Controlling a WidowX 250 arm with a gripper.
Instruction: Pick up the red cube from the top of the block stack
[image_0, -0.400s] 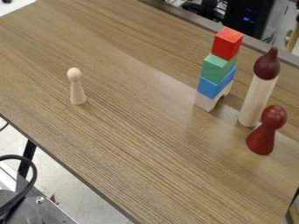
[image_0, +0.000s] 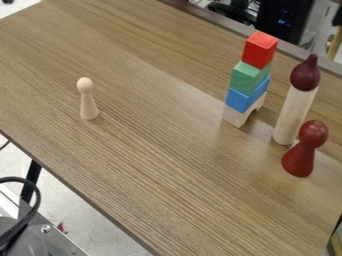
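Red block (image_0: 259, 50), atop green block (image_0: 249, 78), above blue block (image_0: 246, 96)

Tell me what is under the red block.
Directly under the red block is a green block, then a blue block and a pale arched block. The touching faces are covered, so unseen.

From fairly near, the camera looks down at a slant across the wooden tabletop (image_0: 153, 150) and past its edges.

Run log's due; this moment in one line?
red block on green on blue on arch | bulb on cylinder | red peg upright | pale peg upright
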